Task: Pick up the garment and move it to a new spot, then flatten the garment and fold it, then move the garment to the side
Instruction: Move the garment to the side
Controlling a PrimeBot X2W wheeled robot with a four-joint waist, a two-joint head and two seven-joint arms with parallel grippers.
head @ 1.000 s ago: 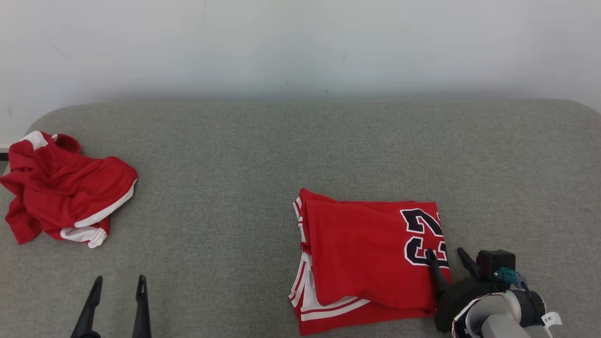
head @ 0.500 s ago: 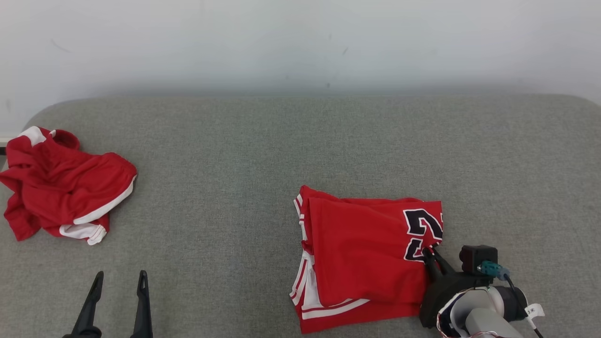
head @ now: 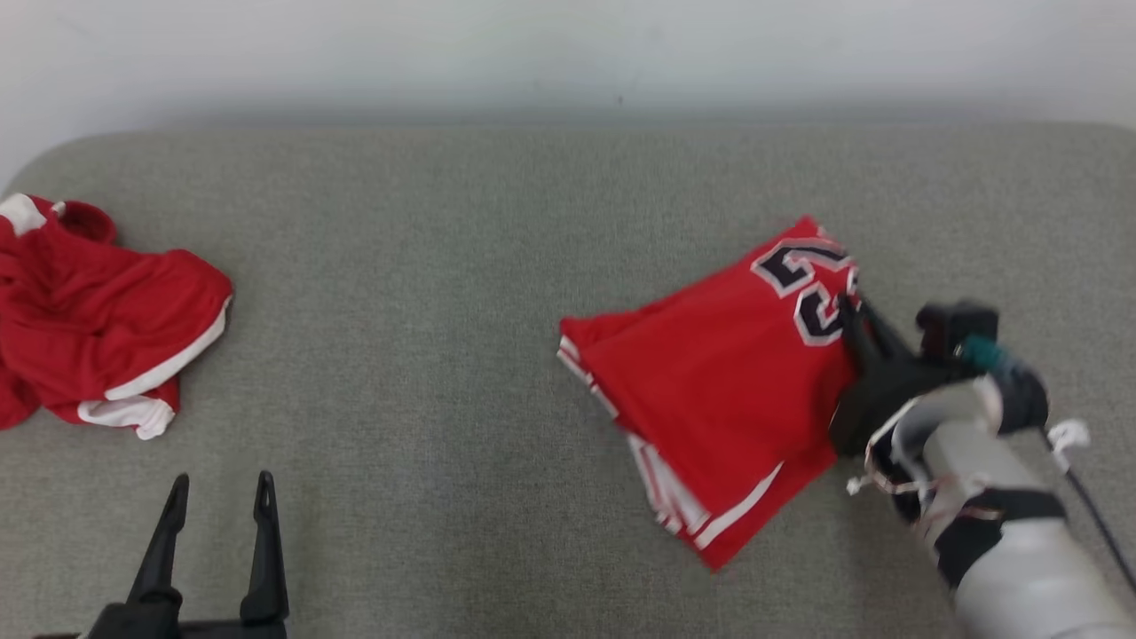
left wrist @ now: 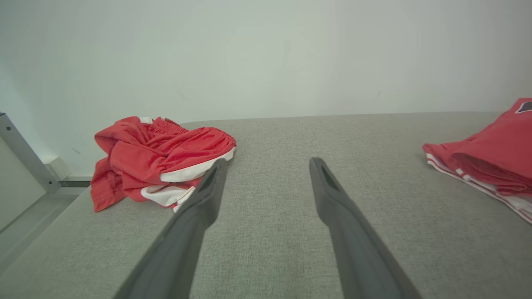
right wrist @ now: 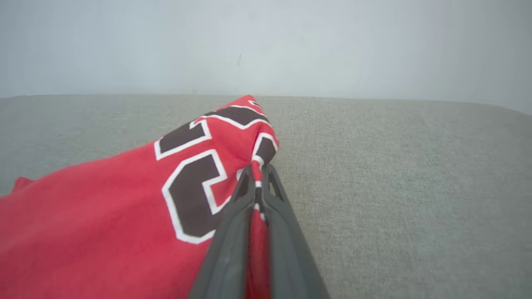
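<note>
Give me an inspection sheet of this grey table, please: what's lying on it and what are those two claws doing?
Surface: grey fabric tabletop, flat, no stains seen.
Job's things: folded red jersey with dark numbers, lying at an angle; its numbered edge is pinched and raised.
Clutter: crumpled red garment with white trim, at the table's left end.
Grippers: right gripper shut on the jersey's edge; left gripper open, touching nothing, above the table's near edge.
Cables: dark cable hanging beside the right forearm, clear of the cloth.
Surroundings: pale wall behind the table; metal frame bar beyond the left end.
</note>
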